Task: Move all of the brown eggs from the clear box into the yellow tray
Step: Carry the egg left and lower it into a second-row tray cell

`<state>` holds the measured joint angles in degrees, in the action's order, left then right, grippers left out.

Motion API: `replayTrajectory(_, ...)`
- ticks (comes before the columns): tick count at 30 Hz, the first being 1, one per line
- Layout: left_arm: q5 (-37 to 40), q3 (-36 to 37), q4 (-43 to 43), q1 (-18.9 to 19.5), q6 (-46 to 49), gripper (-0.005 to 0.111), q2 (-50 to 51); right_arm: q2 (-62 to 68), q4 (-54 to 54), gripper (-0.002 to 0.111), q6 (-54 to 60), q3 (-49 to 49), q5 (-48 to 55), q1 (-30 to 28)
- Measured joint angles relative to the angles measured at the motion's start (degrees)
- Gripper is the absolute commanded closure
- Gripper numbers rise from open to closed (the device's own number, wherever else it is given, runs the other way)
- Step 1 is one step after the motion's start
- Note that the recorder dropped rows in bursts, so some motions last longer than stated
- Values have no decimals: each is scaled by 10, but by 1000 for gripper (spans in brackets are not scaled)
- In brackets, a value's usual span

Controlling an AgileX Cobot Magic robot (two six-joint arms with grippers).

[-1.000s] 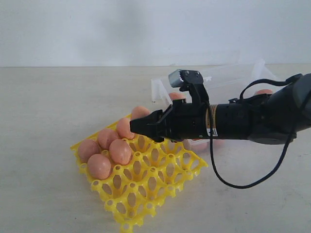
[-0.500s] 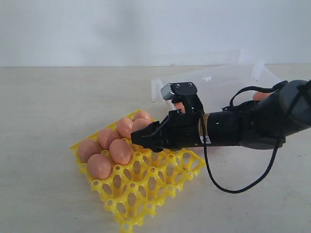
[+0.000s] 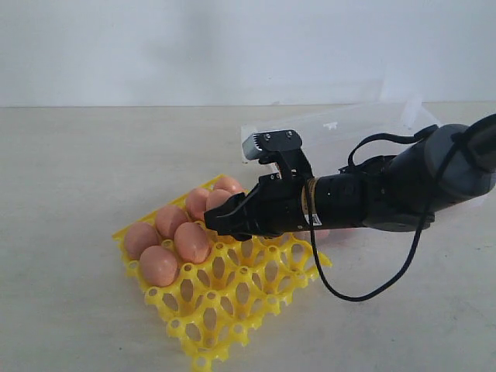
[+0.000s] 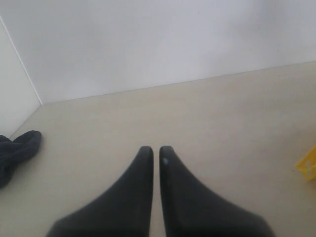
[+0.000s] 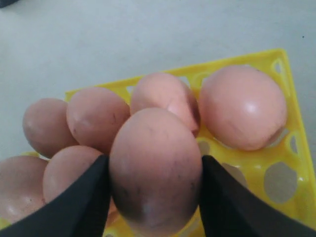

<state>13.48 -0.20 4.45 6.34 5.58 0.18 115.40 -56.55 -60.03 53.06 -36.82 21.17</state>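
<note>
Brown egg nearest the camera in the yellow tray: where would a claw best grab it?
Probably across its widest part, from above: the smooth orange-brown egg sits in a cup of the bright yellow plastic lattice tray, only its rounded upper half exposed, with other eggs close beside it.

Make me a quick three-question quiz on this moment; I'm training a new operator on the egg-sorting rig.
1. True or false: the right gripper is empty.
2. Count: how many eggs sit in the cups of the yellow tray, leaving out any that is held?
3. Pick one. The left gripper is: A) shut, over bare table; B) open inside the clear box; C) closed on an egg.

Key
1. False: it grips a brown egg above the tray.
2. Six.
3. A.
</note>
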Motion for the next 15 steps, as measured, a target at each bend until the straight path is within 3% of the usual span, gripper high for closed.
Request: replayTrajectory(15,0,0,0,0,0,103,0,1,-7,107,-9,0,-3,0)
